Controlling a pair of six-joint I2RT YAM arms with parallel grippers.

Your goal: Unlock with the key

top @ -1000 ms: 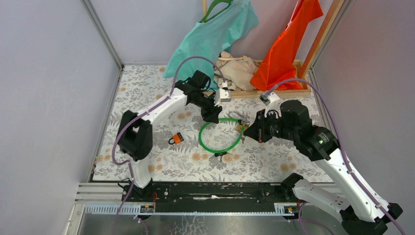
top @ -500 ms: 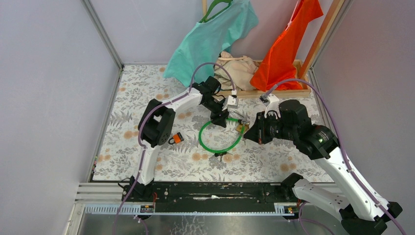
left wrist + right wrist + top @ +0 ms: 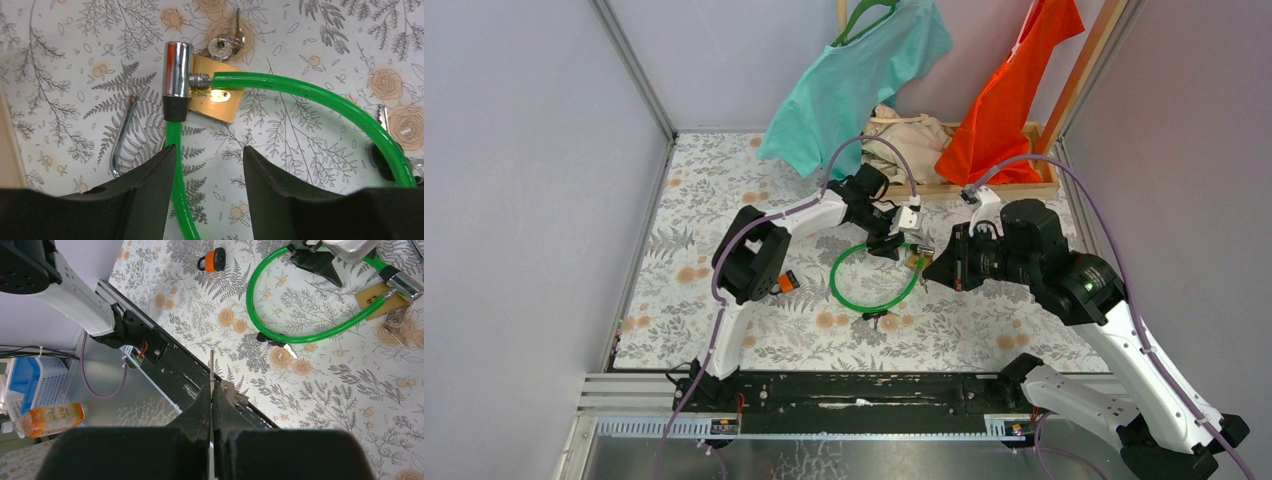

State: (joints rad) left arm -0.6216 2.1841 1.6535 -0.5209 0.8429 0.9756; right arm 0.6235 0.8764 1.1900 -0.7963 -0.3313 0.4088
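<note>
Left gripper [image 3: 209,155] open, astride the green cable [image 3: 320,91] just beside the brass padlock [image 3: 218,104], mid-table. Right gripper [image 3: 212,395] pinched on key [image 3: 212,365]. Risk: unclamped padlock slides when the key presses; key may twist in the pinch.

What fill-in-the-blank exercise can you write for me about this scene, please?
The looped cable is ____ in colour.
The right gripper is shut on a ____.
The left gripper is ____, above the cable.
The small padlock lying apart from the cable has an ____ body.
Missing words: green, key, open, orange.
</note>
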